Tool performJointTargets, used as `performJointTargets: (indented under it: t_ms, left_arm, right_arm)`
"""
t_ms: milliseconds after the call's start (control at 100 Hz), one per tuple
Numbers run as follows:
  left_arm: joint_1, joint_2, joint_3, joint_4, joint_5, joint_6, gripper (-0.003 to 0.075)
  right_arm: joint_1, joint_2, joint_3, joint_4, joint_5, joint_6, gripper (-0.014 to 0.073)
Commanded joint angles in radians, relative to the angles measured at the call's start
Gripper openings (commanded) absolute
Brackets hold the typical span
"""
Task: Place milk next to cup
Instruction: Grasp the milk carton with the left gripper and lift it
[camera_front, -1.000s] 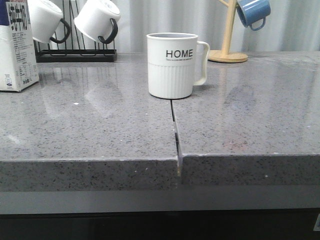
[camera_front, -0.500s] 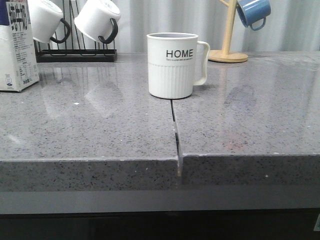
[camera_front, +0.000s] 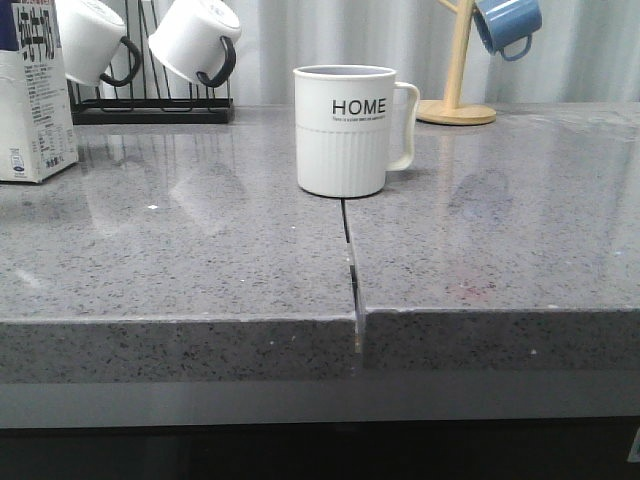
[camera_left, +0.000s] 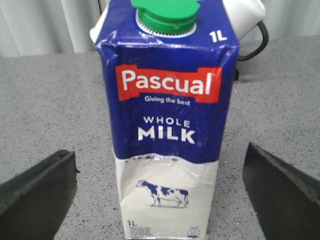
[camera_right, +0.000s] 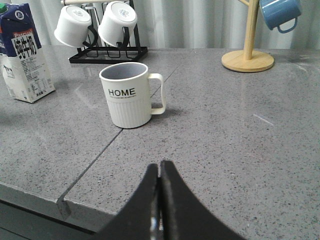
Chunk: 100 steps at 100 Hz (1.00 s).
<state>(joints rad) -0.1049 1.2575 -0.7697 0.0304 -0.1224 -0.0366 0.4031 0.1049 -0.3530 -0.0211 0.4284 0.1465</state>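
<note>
The milk (camera_front: 35, 100) is a white carton with a dark blue top and stands at the far left of the grey counter, partly cut off by the front view's edge. In the left wrist view the milk (camera_left: 167, 115) stands upright between the fingers of my left gripper (camera_left: 158, 150). The jaws are open wide, with a gap on each side of the carton. The HOME cup (camera_front: 345, 130) stands at the counter's middle, handle to the right, well apart from the milk. My right gripper (camera_right: 160, 165) is shut and empty, over the counter's front edge in front of the cup (camera_right: 127, 97).
A black rack (camera_front: 150, 108) with two white black-handled mugs (camera_front: 190, 40) stands behind the milk. A wooden stand (camera_front: 455, 110) holding a blue mug (camera_front: 505, 25) is at the back right. A seam (camera_front: 350, 260) runs from the cup to the counter's front edge.
In the front view the milk carton has stayed in the same place. The cup has not moved.
</note>
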Motion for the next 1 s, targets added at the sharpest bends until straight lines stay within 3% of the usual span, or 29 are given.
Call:
performJointTargets:
  t_ms: [0,430,680,750,990]
  left_arm:
    - [-0.008,0.016,-0.076,-0.012,-0.034,-0.002,0.0621]
    - [-0.015,0.138,-0.177,-0.038,-0.049,-0.004,0.0618]
    - [-0.015,0.200,-0.213,-0.038,-0.145,-0.004,0.0609]
    - [-0.015,0.205,-0.213,-0.040,-0.184,-0.004,0.0558]
    - [-0.015,0.209,-0.213,-0.040,-0.250,-0.004,0.0257]
  right_arm:
    - [0.000,0.011,-0.024,-0.003,-0.077,-0.007,-0.0049]
    - [0.000,0.011,-0.024,-0.003,-0.077,-0.007,-0.0049]
    - [0.000,0.011,-0.024,-0.003,-0.078,-0.007,-0.0049]
    - [0.000,0.011,-0.024,-0.003,-0.078,-0.007,-0.0049]
    - [0.000,0.011,-0.024,-0.003,-0.078,-0.007,-0.0049]
